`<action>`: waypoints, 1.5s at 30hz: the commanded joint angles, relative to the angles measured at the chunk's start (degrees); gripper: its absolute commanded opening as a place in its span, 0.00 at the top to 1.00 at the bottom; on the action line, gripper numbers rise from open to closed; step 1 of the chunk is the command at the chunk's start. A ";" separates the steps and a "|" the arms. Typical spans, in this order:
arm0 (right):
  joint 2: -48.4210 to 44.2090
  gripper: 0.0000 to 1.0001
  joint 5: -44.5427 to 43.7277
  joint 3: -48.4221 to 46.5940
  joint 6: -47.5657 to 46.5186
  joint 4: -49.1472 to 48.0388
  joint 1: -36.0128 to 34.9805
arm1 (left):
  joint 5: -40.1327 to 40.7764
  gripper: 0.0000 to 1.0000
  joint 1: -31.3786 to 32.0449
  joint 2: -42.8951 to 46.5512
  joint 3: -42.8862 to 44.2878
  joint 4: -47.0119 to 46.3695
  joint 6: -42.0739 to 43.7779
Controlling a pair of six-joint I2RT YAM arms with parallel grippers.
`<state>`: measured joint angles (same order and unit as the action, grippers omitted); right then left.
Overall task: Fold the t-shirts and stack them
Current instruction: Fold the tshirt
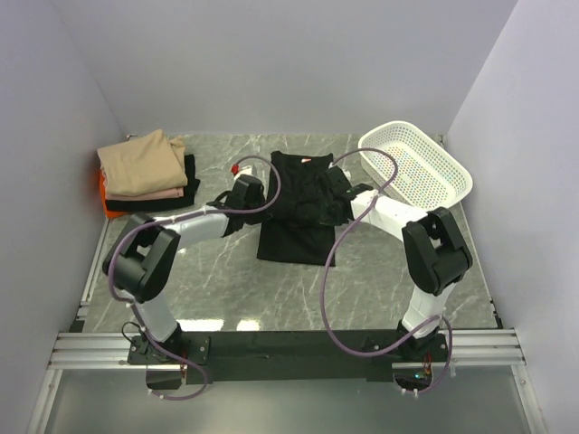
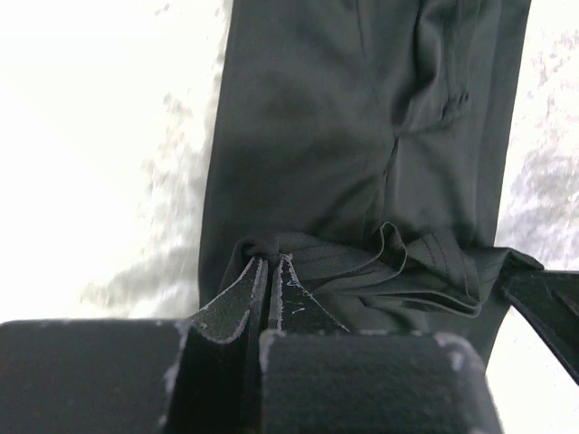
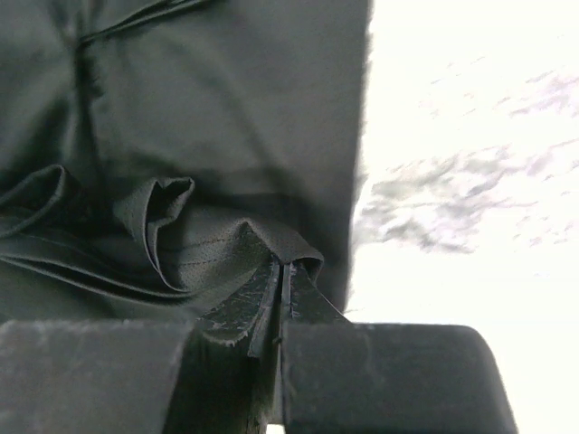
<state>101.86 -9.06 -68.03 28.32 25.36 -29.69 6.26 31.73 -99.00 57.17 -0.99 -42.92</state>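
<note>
Right of the stack (image 1: 143,167), my left gripper (image 2: 271,264) was clamped on one edge of the black tee (image 1: 294,237) lying mid-table; my right gripper (image 3: 282,266) pinched the opposite edge. I judged uneven pulling might slip either thin pinch and skew the fold.

Top cam overhead, wrist cams close-up (all share black tee (image 1: 295,240))

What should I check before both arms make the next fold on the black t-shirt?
1. Left gripper shut on the black t-shirt: ok, pinching a bunched edge.
2. Right gripper shut on it: ok, pinching a fold.
3. Cloth smooth between the grippers: not ok, wrinkled.
4. Folded stack apart from the shirt: ok, far left.
5. Right arm's cable free of the basket: cannot tell.
</note>
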 commanded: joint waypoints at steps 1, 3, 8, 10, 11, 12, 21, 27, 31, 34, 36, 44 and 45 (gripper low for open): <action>1.23 1.00 0.71 -3.51 -2.04 -0.49 1.83 | -2.30 1.00 -1.14 -2.68 4.79 -1.82 3.45; 2.20 1.00 0.97 -4.65 -2.47 -0.32 2.53 | -2.92 0.99 -1.58 -4.18 6.72 -1.73 3.72; 4.39 1.00 1.68 -8.07 -3.44 0.39 4.03 | -3.10 0.99 -2.28 -6.46 10.67 -0.76 4.51; 5.27 1.00 1.94 -8.96 -3.53 0.56 4.29 | -3.01 0.99 -2.72 -7.08 11.47 -0.50 4.68; 5.62 1.00 2.20 -9.92 -3.70 0.74 4.55 | -3.01 0.99 -2.98 -7.69 12.08 -0.41 4.68; 5.97 1.00 2.20 -10.36 -3.79 0.83 4.82 | -3.10 0.99 -3.16 -8.13 12.35 -0.59 4.77; 10.54 1.00 3.17 -14.76 -4.76 2.06 6.57 | -5.12 0.99 -5.44 -13.85 16.75 0.38 5.47; 12.13 1.00 3.26 -15.55 -4.59 2.50 7.45 | -5.56 0.94 -5.97 -15.70 18.86 0.82 5.83; 9.50 0.92 2.47 -14.59 -4.41 2.58 7.72 | -4.68 0.62 -5.97 -13.51 18.77 2.14 5.65; 4.59 0.69 1.15 -13.45 -4.67 2.93 7.98 | -2.41 0.33 -5.71 -9.21 17.37 2.40 5.65; 2.39 0.55 0.19 -12.40 -4.59 3.29 8.07 | -0.65 0.26 -5.45 -7.01 16.23 3.10 5.74; -5.71 0.42 3.96 -4.40 -4.94 0.74 6.23 | 4.37 0.19 1.14 4.76 0.96 -1.11 1.96; -5.71 0.42 4.66 -3.96 -4.94 0.39 5.53 | 4.55 0.19 2.28 5.39 -0.46 -2.25 1.35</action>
<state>97.10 -6.31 -74.26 24.12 27.46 -22.68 8.56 30.55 -96.47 61.71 -0.34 -39.46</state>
